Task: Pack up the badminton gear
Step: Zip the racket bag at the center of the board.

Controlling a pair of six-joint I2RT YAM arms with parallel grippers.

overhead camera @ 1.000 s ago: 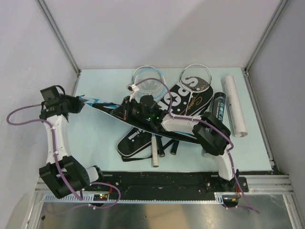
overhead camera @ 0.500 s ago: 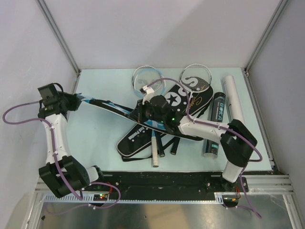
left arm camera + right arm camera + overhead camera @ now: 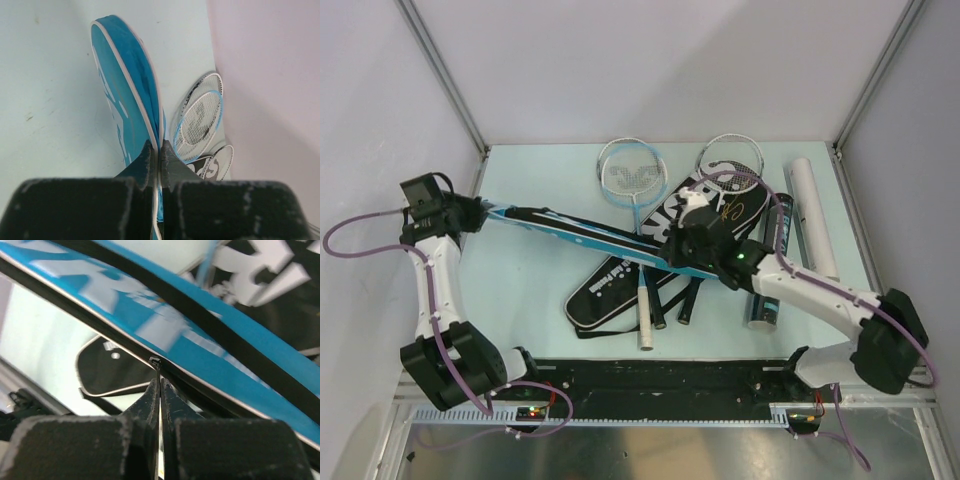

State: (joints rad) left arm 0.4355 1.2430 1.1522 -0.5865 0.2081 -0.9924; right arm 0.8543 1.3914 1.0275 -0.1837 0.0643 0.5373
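Top view, bag: I've got the long blue-and-black fabric racket bag slung between both arms, above the black "SPORT" racket bag lying flat.
Top view, axis: long axis runs from the left gripper at the table's left edge, slanting nearer and rightward to the right gripper mid-table.
Left wrist, grip: fingers closed to a slit on the bag's piped edge; bag turned on edge, pointing away from the cam.
Right wrist, grip: fingertips pressed together on the small metal zipper pull.
Step (my read): running the zip.
How to do it well: pull along the seam, not across it; left arm holds the bag taut so the slider doesn't bunch the fabric.
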